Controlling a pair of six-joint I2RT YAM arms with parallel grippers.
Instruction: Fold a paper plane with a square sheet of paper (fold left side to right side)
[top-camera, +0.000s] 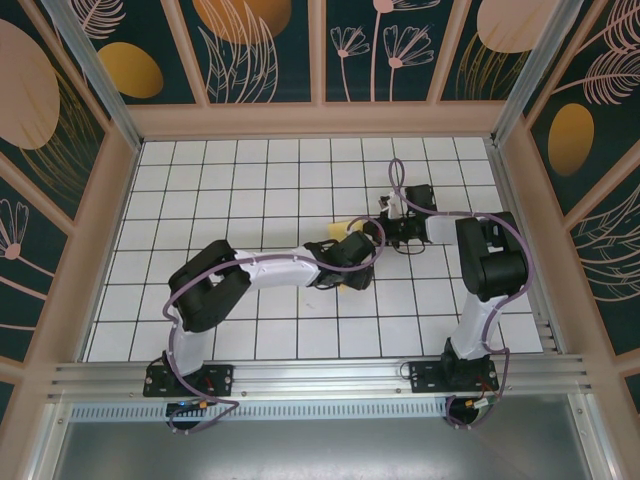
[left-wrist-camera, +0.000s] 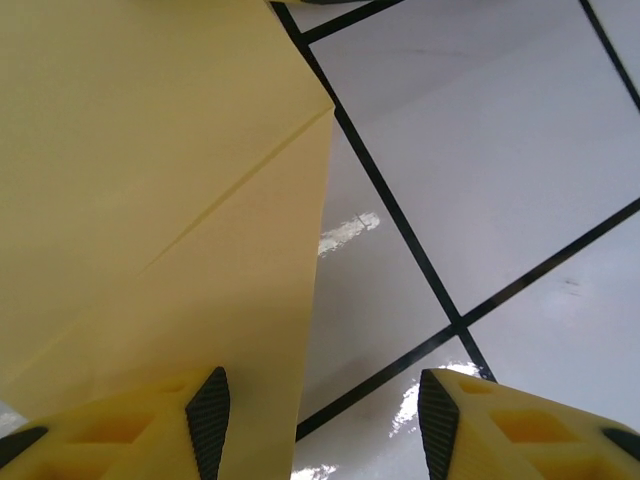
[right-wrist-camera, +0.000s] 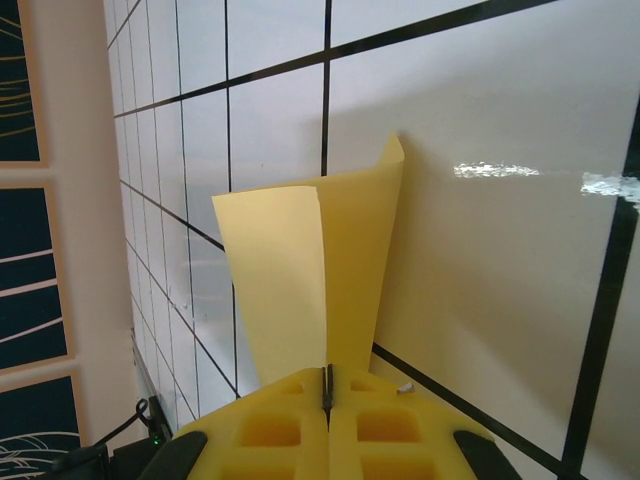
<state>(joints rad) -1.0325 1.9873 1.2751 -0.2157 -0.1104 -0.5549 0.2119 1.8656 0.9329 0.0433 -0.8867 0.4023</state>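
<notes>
The square sheet of paper (left-wrist-camera: 150, 200) is pale yellow, folded, with a diagonal crease across it. In the left wrist view it covers the left half, and its straight edge runs down between my fingers. My left gripper (left-wrist-camera: 320, 425) is open, one finger (left-wrist-camera: 205, 420) over the paper and the other over bare tile. My right gripper (right-wrist-camera: 327, 385) is shut on the sheet (right-wrist-camera: 300, 270), whose two flaps rise out of the closed jaws. From above, both grippers meet mid-table, left gripper (top-camera: 350, 258) and right gripper (top-camera: 385, 228), with a bit of yellow paper (top-camera: 340, 224) showing between them.
The white table (top-camera: 250, 170) carries a black grid and is walled in by patterned panels at the back and sides. A metal rail (top-camera: 320, 378) runs along the near edge by the arm bases. Purple cables loop over both arms.
</notes>
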